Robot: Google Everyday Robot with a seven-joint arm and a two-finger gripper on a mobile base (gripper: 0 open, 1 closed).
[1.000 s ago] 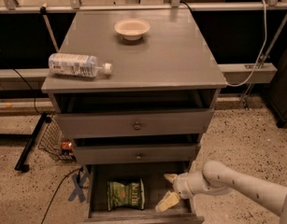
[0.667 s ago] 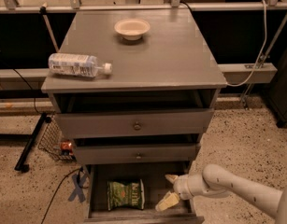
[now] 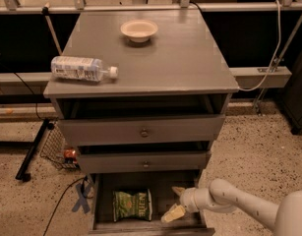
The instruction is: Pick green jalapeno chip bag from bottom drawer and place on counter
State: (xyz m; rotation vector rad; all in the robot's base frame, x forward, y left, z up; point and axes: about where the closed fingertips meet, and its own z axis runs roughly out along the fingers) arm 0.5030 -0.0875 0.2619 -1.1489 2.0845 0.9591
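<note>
— Grey bottom drawer (image 3: 105, 193) first: what's in it?

— It's pulled out. My gripper (image 3: 174, 203) is inside it, on the right side, and the green jalapeno chip bag (image 3: 133, 205) lies flat on the drawer floor just left of the gripper. They're apart, not touching. The fingers (image 3: 173, 213) are spread, with nothing between them.

— How does the bag look?

— Crinkly, green, with pale lettering down the right side and a reddish picture left of it. It lies roughly square to the drawer.

— Other containers?

— Above the gripper, the middle drawer (image 3: 143, 161) and the top drawer (image 3: 140, 130) each stand a little way out. I can't see into either. On the counter (image 3: 160, 63), well above and beyond the gripper, a shallow cream bowl (image 3: 138, 30) sits near the back. A clear water bottle (image 3: 81, 68) lies on its side at the left edge, up and left of the gripper.

— And room to move?

— A strip of drawer floor shows between gripper and bag, and another left of the bag. The drawer's front rim is close under the gripper. The middle drawer's front overhangs just above it. My arm (image 3: 239, 205) comes in from the right, over the drawer's right wall. The counter's front right part shows plain wood up to its overhanging edge.
</note>
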